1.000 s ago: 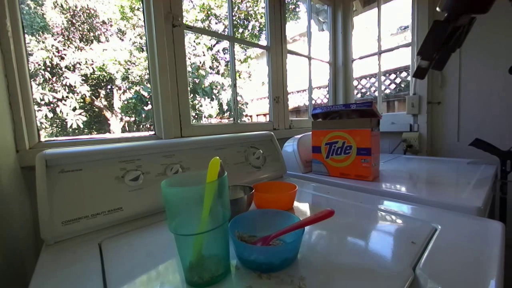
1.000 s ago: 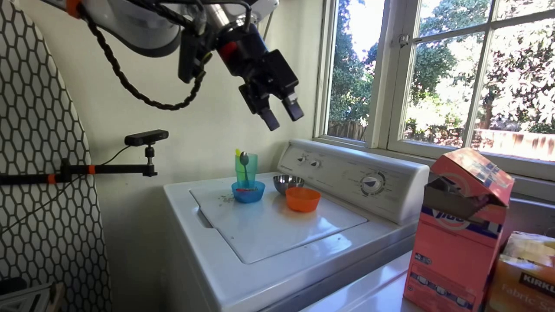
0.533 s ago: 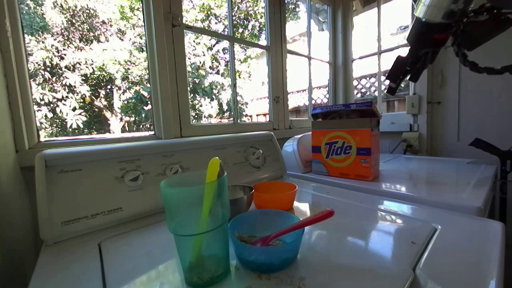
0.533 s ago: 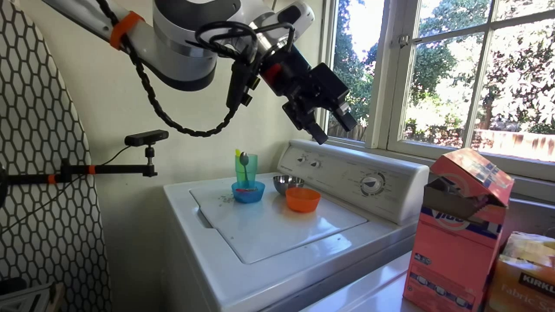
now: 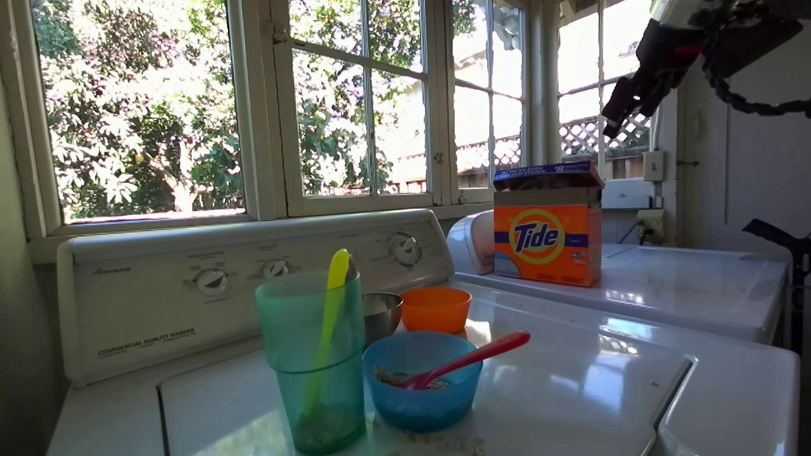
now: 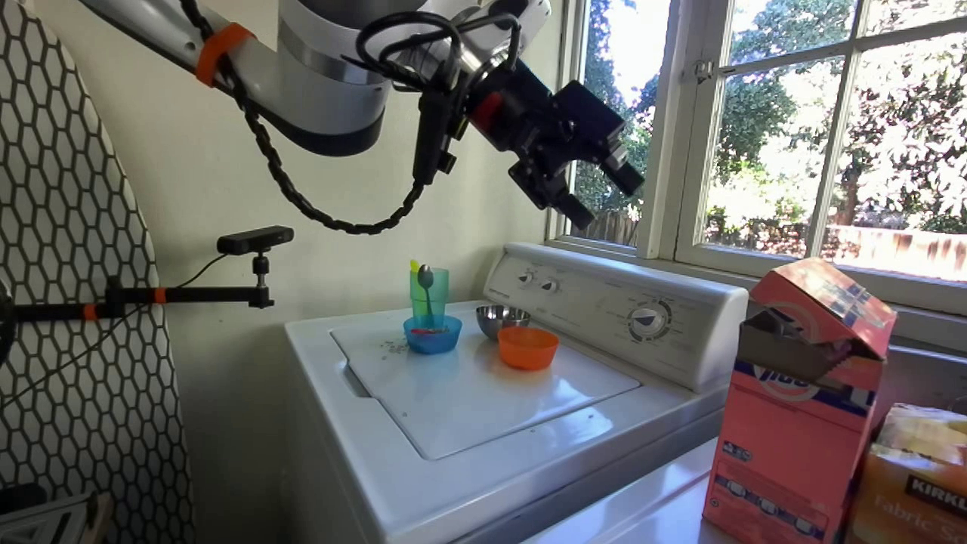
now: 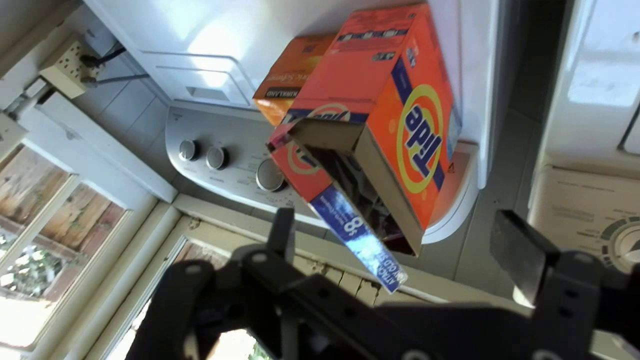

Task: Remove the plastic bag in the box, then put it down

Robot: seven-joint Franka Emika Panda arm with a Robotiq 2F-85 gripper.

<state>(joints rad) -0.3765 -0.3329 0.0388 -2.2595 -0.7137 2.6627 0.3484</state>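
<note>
Orange box (image 5: 548,228): stood upright on the white machine (image 5: 684,278) next to the washer (image 6: 483,423), flap (image 7: 350,227) tipped up, mouth showing in my wrist view.
Plastic bag (image 7: 364,190): looked to be inside that box; saw crinkled shapes deep in shadow, couldn't trace the outline.
My gripper (image 6: 601,198): fingers spread wide apart, angled down, up in the air, higher than the box and well apart from it.
Kirkland carton (image 6: 914,483): sat just beside the orange box; couldn't tell if they touched.
Green cup (image 5: 288,354): upright on the washer, yellow utensil (image 5: 338,269) and metal spoon (image 6: 426,278) leaning inside.
Blue bowl (image 5: 418,405): near the cup, held flaky bits (image 5: 386,378) plus a red spoon (image 5: 472,358) with its handle out past the rim; more crumbs (image 5: 437,439) lay on the washer.
Orange bowl (image 5: 437,311): on the washer too, close by the metal bowl (image 6: 491,325); couldn't tell if those touched.
Black camera (image 6: 255,240): sat on a dark bar (image 6: 204,295) in front of the wall (image 6: 363,272), in an exterior view.
</note>
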